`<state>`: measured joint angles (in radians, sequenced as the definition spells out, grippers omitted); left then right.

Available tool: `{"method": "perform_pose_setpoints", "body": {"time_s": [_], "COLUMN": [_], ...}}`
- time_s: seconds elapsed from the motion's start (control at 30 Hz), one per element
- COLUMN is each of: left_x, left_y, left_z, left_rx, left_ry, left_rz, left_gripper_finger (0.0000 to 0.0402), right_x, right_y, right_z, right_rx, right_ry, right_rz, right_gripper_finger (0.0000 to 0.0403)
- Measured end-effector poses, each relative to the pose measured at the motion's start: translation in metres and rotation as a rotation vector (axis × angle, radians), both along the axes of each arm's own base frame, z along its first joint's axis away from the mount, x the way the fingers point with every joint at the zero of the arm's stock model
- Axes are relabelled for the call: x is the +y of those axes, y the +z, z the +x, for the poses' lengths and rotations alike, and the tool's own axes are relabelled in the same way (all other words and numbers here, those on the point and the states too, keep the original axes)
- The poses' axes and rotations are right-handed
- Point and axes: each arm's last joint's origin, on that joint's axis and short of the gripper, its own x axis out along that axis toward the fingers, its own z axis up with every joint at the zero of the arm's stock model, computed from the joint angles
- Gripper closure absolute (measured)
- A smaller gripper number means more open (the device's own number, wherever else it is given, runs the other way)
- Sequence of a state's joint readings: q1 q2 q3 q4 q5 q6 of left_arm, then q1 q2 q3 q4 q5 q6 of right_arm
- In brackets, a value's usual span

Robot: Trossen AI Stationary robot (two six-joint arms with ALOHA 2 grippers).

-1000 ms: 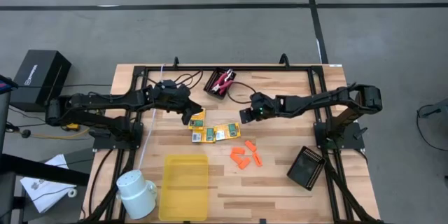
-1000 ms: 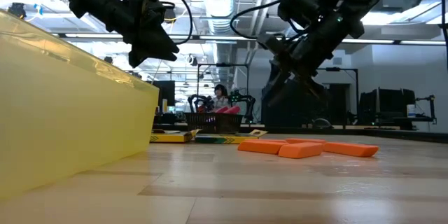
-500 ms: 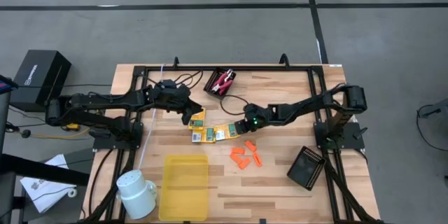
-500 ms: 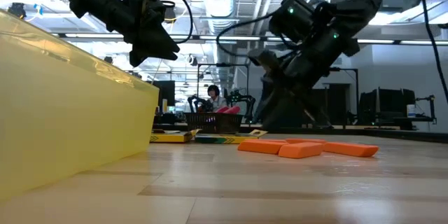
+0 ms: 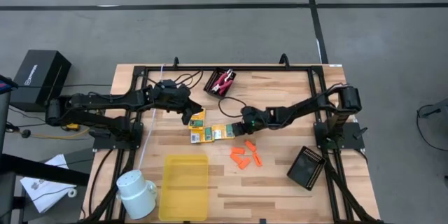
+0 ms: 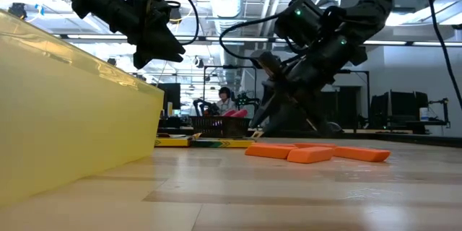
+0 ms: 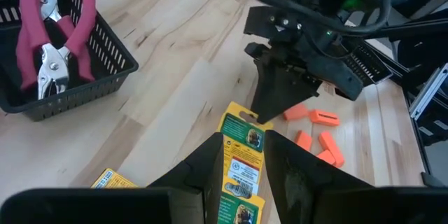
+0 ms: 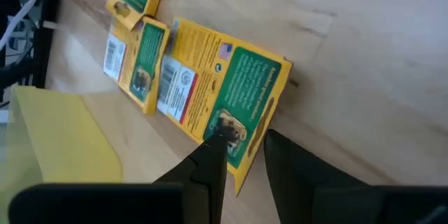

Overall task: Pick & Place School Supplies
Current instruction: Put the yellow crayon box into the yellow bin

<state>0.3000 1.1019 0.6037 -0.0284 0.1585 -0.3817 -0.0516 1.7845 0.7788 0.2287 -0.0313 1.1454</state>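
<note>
The right gripper [image 5: 243, 124] is lowered to the table [image 5: 280, 182] at the edge of the nearest packet [image 8: 234, 87]; its fingers [image 8: 210, 157] are parted a little, one tip touching the packet's green face, and nothing is gripped. The left gripper [image 5: 192, 117] hangs above another packet [image 7: 241, 155] at the other end of the row — fingers slightly apart, nothing held; they do not touch it.

Three yellow-and-green packets [image 5: 210, 131] are counted, lying flat and close together mid-table. Five orange pieces [image 5: 243, 157] are scattered just beside them, toward the front edge. One pair of pink-handled pliers [image 7: 43, 38] lies in a small black basket [image 5: 220, 82] at the far edge.

A yellow bin [image 5: 185, 186], a white mug [image 5: 136, 190] and a second black basket [image 5: 307, 167] are also seen on the pale wooden planks. Around the table lies grey floor; behind it, a workshop with ceiling ducts and a seated person [image 6: 225, 99] is visible.
</note>
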Motion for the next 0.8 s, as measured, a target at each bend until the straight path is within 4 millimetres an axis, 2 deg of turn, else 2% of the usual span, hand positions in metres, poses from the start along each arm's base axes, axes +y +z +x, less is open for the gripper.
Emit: {"method": "perform_pose_setpoints", "body": {"time_s": [0.63, 0.8], "left_x": [0.000, 0.000], "left_y": [0.000, 0.000], "left_z": [0.000, 0.000], "left_rx": [0.000, 0.000], "left_ry": [0.008, 0.008], "left_rz": [-0.014, -0.014], "left_gripper_finger": [0.0303, 0.0303], "right_x": [-0.010, -0.014], "right_y": [-0.001, -0.001], "right_z": [-0.001, -0.001], "right_rx": [0.002, 0.003], "right_ry": [-0.019, -0.022], "right_rz": [-0.015, -0.017], "right_gripper_finger": [0.0316, 0.0346]}}
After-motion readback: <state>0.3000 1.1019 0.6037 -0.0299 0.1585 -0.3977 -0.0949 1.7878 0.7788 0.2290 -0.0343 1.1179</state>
